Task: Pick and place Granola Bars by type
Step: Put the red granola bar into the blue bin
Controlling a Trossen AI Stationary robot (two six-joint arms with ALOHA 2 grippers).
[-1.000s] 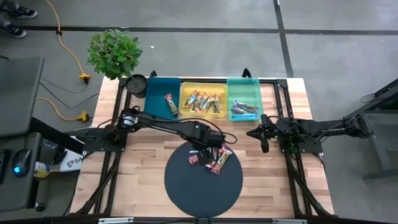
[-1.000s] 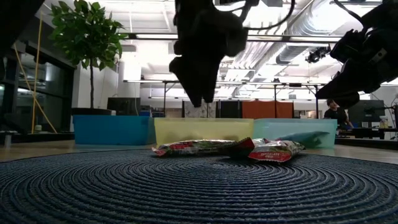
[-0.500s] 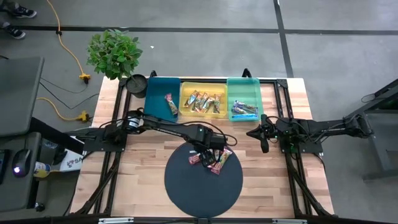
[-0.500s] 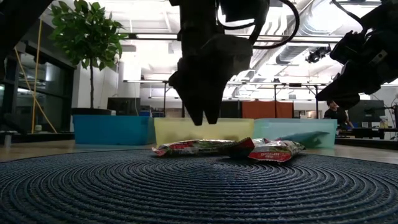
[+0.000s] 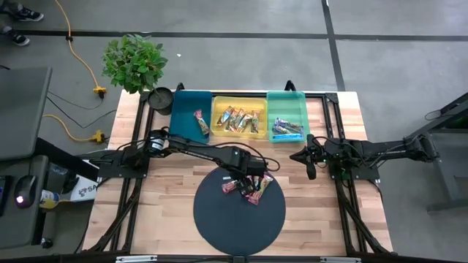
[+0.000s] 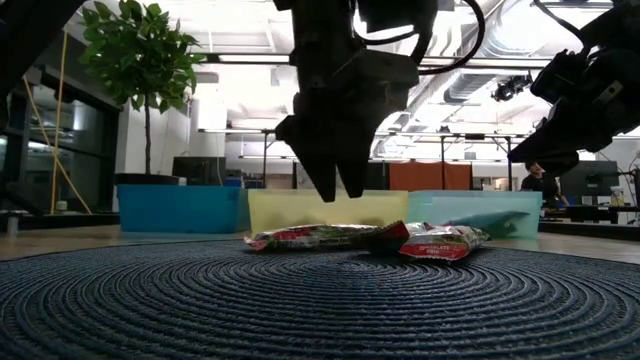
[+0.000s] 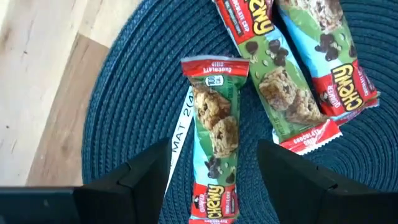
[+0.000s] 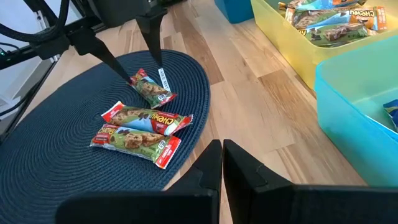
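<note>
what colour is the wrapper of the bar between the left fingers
Green with red ends, on the shiny-wrapped granola bar lying on the dark woven mat; clearest in the left wrist view.

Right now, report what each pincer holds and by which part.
Nothing is held. The left pincer hangs open above a red-and-green granola bar on the mat, not touching it. The right pincer waits shut and empty.

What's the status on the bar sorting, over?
Left gripper open, straddling one red-green bar on the mat. Right gripper shut, idle off the mat. Nothing in the way.
</note>
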